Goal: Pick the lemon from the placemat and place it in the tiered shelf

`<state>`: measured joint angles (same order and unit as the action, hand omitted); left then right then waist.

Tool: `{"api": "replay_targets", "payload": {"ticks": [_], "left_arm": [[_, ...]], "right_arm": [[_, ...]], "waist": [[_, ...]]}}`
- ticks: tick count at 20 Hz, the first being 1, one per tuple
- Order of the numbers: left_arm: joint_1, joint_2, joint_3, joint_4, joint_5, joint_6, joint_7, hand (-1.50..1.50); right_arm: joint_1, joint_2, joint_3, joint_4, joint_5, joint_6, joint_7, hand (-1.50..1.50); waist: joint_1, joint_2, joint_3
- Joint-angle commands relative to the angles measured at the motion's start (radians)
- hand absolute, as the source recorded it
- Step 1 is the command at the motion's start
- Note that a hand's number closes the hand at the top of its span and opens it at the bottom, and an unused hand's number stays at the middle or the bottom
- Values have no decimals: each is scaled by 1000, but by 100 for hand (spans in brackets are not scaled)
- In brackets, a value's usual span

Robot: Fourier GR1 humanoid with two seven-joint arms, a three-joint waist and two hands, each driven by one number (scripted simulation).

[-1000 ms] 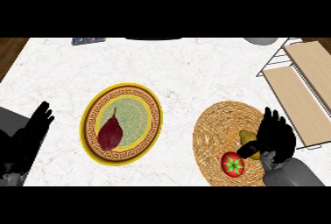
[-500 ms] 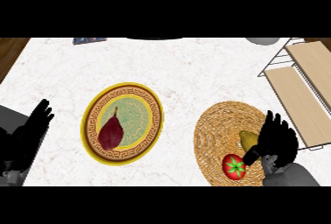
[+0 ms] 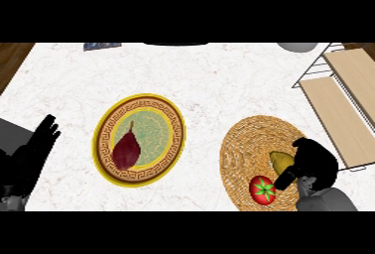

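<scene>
Where it earlier hovered, right hand [image 3: 316, 161] now grips lemon [image 3: 281, 160].

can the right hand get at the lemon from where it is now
Probably yes. The right hand is already over the placemat, curled against the lemon, with nothing between them. The tomato sits just beside it and might get nudged.

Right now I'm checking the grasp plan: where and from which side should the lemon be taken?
Across its middle, from above and the right. The lemon lies flat on the woven placemat, with the tomato just below it, so its right side is freer; the right hand already curls there.
</scene>
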<state>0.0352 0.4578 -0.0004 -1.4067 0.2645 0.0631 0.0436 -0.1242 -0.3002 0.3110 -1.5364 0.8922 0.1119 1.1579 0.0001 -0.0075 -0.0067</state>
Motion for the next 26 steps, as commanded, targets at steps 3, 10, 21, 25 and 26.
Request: {"api": "replay_targets", "payload": {"ticks": [3, 10, 21, 25, 26], "left_arm": [[-35, -37, -11, 18, -36, 14, 23, 0], [-6, -13, 43, 35, -14, -36, -4, 0], [-48, -57, 5, 24, -67, -23, 7, 0], [-77, -31, 28, 30, -38, -50, 54, 0], [-30, -41, 27, -3, -47, -39, 24, 0]], "right_arm": [[-7, 16, -27, 19, 49, 84, 94, 150], [14, 4, -16, 57, 180, 46, 20, 150], [-308, 220, -187, 80, 341, 30, 199, 150], [-516, 251, -286, 149, 419, 17, 233, 150], [-503, 246, -305, 147, 437, 16, 236, 150]], "waist": [[-2, 8, 6], [3, 7, 6], [29, 16, 6], [35, 16, 5], [31, 10, 6]]}}
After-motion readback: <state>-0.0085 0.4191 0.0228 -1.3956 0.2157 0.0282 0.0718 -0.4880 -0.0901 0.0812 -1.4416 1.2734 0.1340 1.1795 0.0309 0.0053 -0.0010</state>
